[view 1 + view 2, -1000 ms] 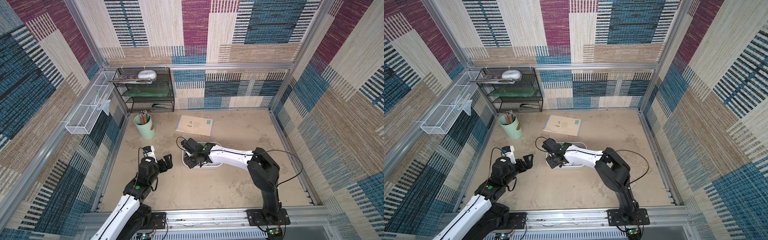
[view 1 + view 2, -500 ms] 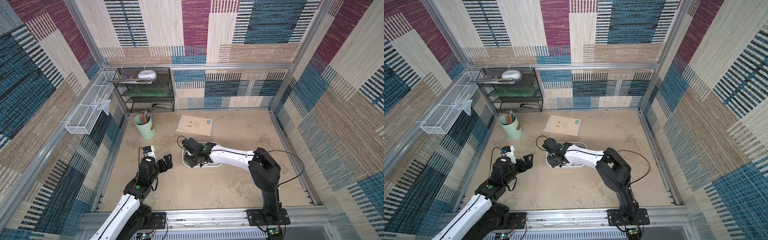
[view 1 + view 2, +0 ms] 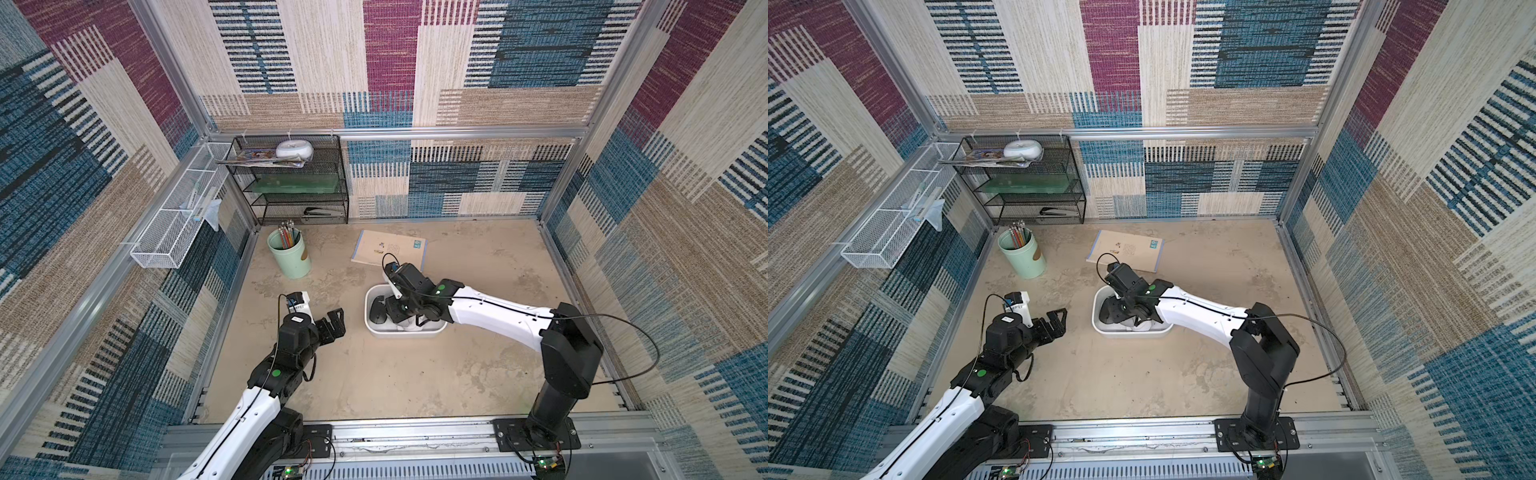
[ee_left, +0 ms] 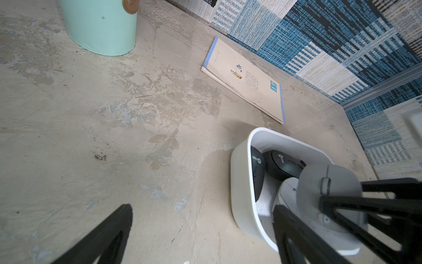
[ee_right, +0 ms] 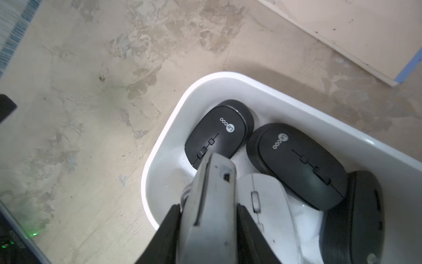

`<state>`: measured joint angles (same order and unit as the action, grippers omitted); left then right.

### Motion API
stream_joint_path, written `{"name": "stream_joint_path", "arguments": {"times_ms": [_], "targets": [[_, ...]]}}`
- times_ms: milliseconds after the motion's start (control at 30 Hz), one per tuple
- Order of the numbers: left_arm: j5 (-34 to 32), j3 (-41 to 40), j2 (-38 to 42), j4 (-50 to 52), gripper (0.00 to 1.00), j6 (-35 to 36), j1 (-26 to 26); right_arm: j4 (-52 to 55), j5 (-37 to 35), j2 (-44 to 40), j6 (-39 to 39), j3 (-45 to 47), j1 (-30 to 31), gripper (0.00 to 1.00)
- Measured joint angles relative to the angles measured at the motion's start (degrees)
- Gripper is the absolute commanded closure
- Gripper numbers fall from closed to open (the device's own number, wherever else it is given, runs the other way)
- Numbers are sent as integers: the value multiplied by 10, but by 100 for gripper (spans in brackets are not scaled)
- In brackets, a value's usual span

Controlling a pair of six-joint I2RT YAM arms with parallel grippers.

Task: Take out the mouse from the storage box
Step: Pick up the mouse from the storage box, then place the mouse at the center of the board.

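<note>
Closest to the base, your left fingers [image 4: 102, 237] are hanging wide apart over the counter [image 3: 374, 374], near the storage box [image 5: 159, 160]; within it your right fingers [image 5: 169, 230] are pinching a grey mouse [image 5: 212, 182] above four other mice [image 5: 296, 160], and beyond it a notebook [image 3: 390, 249] is lying flat

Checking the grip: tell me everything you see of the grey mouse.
The grey mouse is matte light-grey plastic with a scroll wheel and a small port at one end. It stands on edge over the storage box, pinched between the fingers of the right gripper. Whether it touches anything below is unclear.
</note>
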<state>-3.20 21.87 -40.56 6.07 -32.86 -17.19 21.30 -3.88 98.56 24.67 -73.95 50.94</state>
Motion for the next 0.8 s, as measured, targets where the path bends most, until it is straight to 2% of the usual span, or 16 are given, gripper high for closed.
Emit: {"name": "stream_joint_path", "arguments": {"times_ms": [300, 500, 800], "targets": [[5, 2, -10, -2, 1, 0, 0, -65, 46, -99, 61, 98, -64, 81], [16, 4, -27, -5, 1, 0, 0, -87, 70, -193, 99, 186, -163, 81], [42, 9, -55, -16, 1, 0, 0, -91, 117, -282, 125, 303, -289, 81]]}}
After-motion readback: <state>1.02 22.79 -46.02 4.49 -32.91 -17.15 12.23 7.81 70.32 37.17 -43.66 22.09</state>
